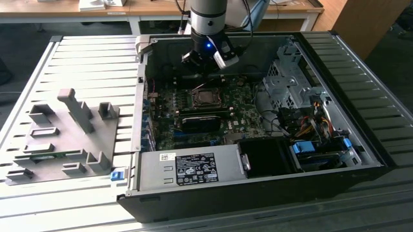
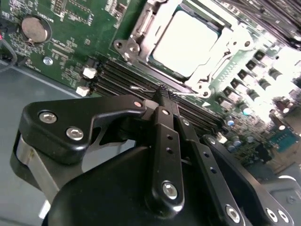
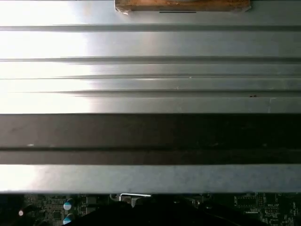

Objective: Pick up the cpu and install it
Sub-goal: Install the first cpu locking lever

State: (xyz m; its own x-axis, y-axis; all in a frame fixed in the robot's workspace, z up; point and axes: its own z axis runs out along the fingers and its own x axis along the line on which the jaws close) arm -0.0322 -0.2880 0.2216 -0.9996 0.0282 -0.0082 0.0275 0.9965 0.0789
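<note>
The cpu (image 2: 187,43), a flat square chip with a bright silvery top, lies inside the metal-framed socket (image 2: 141,28) of the green motherboard (image 2: 70,42). In the exterior view the cpu (image 1: 207,97) sits mid-board inside the open computer case (image 1: 258,188). My gripper (image 2: 163,92) hangs just above the board beside the socket, its black fingers (image 2: 165,132) pressed together with nothing between them. A thin wire lever (image 2: 141,88) of the socket lies right by the fingertips. In the exterior view the gripper (image 1: 201,76) is just behind the socket.
A grey holder plate (image 1: 61,140) with upright blocks lies on the ribbed metal table (image 1: 84,58) at the exterior view's left. Inside the case are a power supply (image 1: 187,169), a drive cage (image 1: 290,82) and cable bundles (image 1: 310,125). The case wall (image 3: 150,132) is close by.
</note>
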